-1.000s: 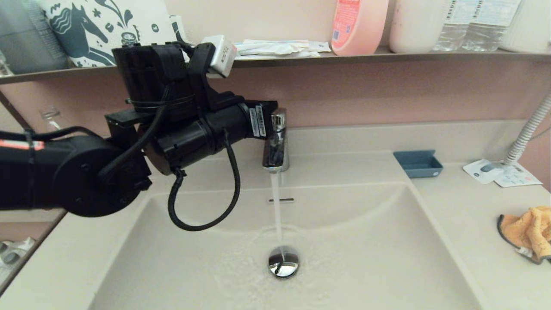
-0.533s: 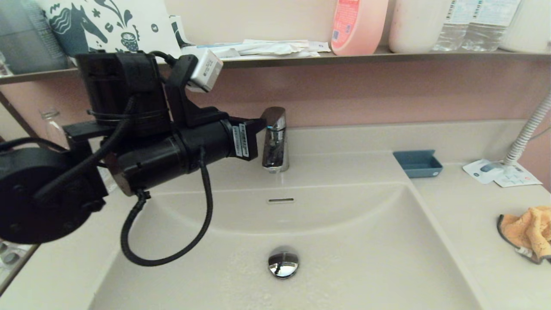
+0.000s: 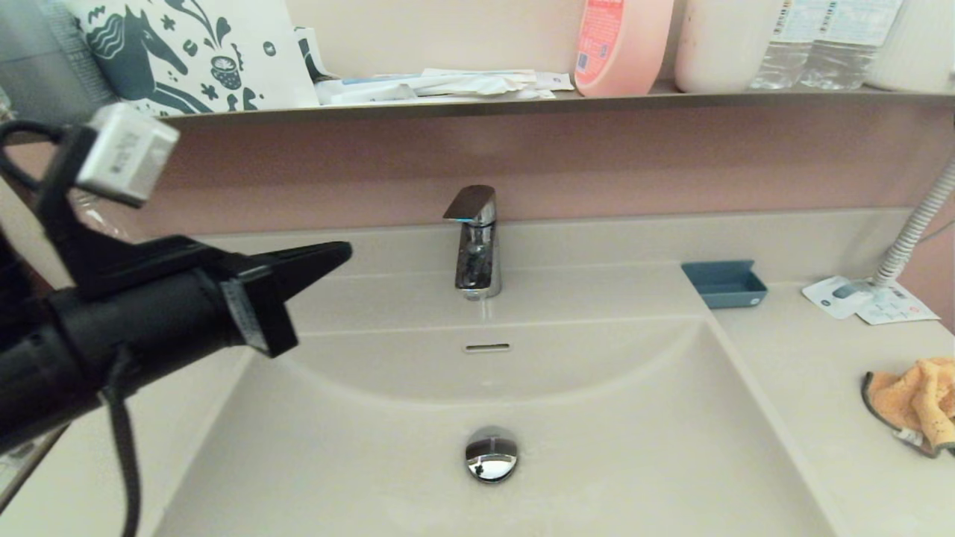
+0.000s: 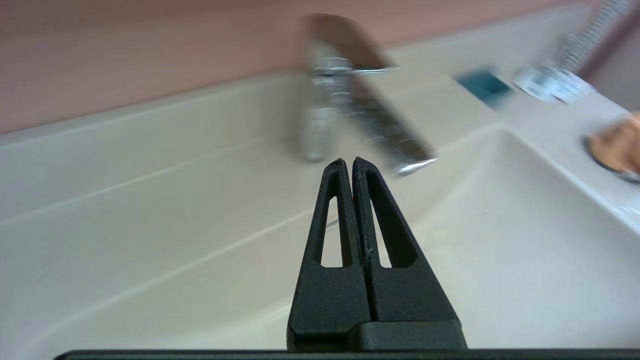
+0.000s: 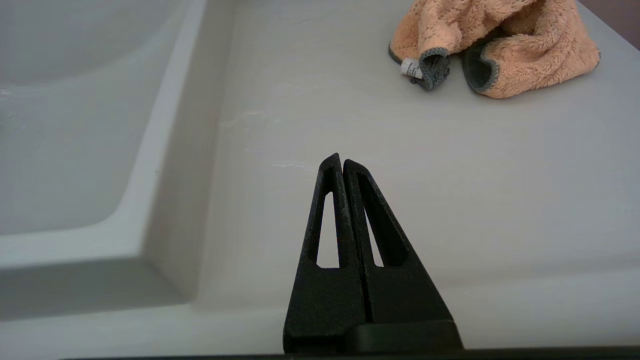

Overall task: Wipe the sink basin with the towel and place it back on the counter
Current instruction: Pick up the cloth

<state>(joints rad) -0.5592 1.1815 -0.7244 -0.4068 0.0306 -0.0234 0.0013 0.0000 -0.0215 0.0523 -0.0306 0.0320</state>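
Left gripper (image 3: 339, 253) and right gripper (image 5: 341, 161) fingers pressed together, empty; towel (image 3: 914, 403) on counter (image 3: 821, 358); no legible writing

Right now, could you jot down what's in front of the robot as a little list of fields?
sink basin: wet, nothing in it
faucet: off, no water running
towel: crumpled on the counter, right of the basin
left gripper: shut, empty, left of the faucet
right gripper: shut, empty, above the counter, short of the towel
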